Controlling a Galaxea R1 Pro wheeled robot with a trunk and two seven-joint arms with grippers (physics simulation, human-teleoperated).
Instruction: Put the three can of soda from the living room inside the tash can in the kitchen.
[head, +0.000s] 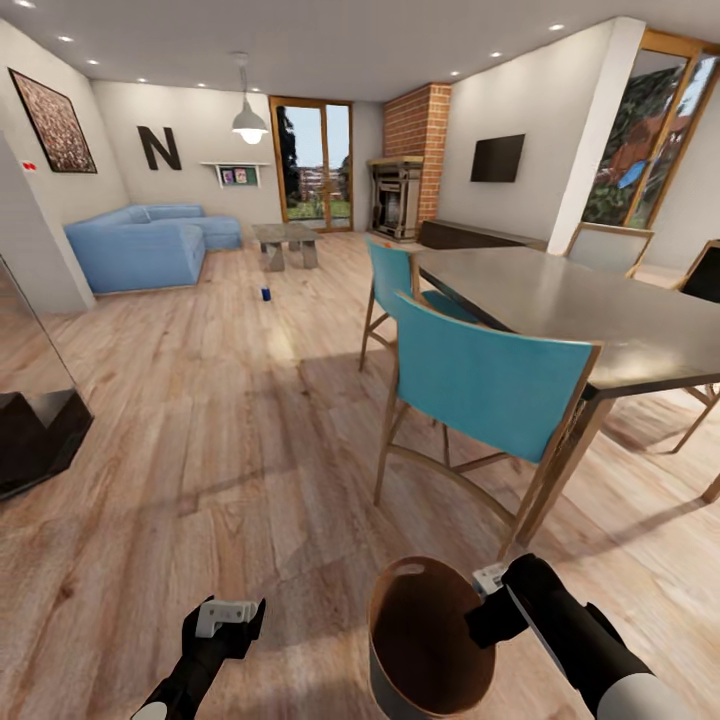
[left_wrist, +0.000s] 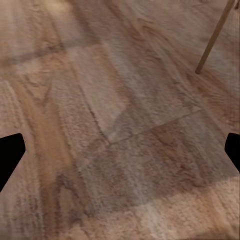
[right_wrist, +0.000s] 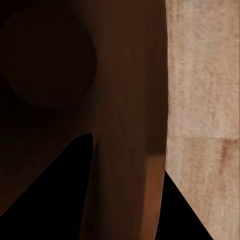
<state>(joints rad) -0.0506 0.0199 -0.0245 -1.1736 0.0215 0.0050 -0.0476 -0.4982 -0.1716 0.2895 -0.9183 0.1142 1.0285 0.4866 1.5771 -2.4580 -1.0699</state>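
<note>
At the bottom centre of the head view the right gripper (head: 478, 600) pinches the rim of the tash can (head: 425, 650), one finger inside the brown wall (right_wrist: 125, 125) in the right wrist view; at lower left the left gripper (head: 228, 615) hangs with fingertips (left_wrist: 10, 155) spread wide over plank floor (left_wrist: 120, 120); right of centre stand teal chairs (head: 480, 380) at a grey table (head: 600, 300); a dark blue can of soda (head: 265, 294) stands on the floor toward upper left; beyond it, the blue sofa (head: 150, 245) and coffee table (head: 286, 240).
</note>
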